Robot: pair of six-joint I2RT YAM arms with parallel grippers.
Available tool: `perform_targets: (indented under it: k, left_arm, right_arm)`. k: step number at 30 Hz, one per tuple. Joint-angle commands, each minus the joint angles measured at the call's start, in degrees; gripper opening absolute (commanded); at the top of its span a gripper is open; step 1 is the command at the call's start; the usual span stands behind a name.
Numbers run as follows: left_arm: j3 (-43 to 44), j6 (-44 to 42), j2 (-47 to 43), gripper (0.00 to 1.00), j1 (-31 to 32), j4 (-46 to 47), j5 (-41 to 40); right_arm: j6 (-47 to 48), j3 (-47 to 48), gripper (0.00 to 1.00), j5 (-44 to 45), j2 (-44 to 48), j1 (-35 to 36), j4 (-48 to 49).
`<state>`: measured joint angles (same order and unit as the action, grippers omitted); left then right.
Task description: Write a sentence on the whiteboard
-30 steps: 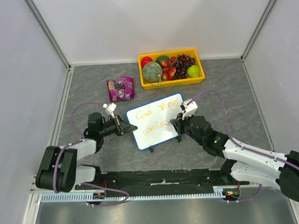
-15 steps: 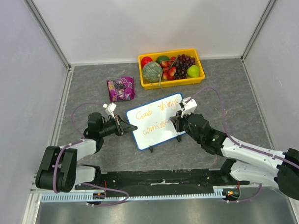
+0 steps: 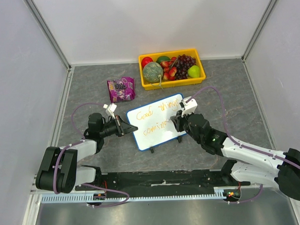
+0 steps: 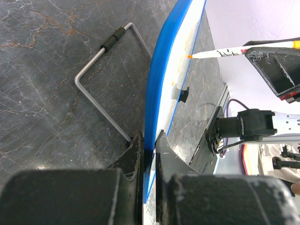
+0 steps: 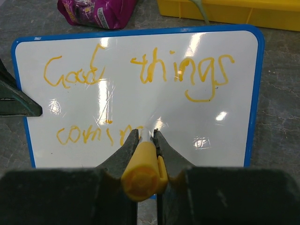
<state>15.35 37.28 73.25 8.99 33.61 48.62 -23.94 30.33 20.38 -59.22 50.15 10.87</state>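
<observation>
– Grey table (image 3: 90,95), two arms reaching in low: how do they sit?

– The left arm lies stretched toward the middle, its left gripper (image 3: 127,128) clamped on the near-left edge of the board (image 3: 158,127); in the left wrist view the blue rim sits tight between the jaws. The right arm comes in from the right, elbow bent, and its right gripper (image 5: 145,137) is closed around an orange marker (image 5: 140,168).

– Anything different from a second ago?

– Only the right wrist has edged slightly toward the far side. The left arm and board have not shifted.

– And the board itself?

– It stands tilted on a wire stand (image 4: 101,89) at mid-table, just in front of the yellow tray (image 3: 172,84). The sentence (image 5: 140,72) is in thin orange script: "Good things" on top, "comin" below. The marker's tip meets the white face at the end of that lower line.
</observation>
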Motion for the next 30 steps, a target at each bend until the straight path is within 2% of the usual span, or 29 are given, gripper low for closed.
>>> perform_targets:
  k: [1, 23, 30]
  left_arm:
    - [-0.94, -2.12, 1.28, 0.02, -0.73, -5.22, -9.07]
    - [-1.12, -2.12, 0.93, 0.02, -0.82, -5.3, -9.07]
    - [-1.03, -2.03, 0.93, 0.02, -0.82, -5.22, -9.16]
  right_arm:
    - [0.74, -0.27, 0.0, -0.16, -0.28, -0.14, -3.75]
    - [-1.63, -4.57, 0.0, -4.73, 4.64, -0.14, -9.11]
    - [-2.77, -5.28, 0.0, -7.37, 4.73, -0.05, -6.93]
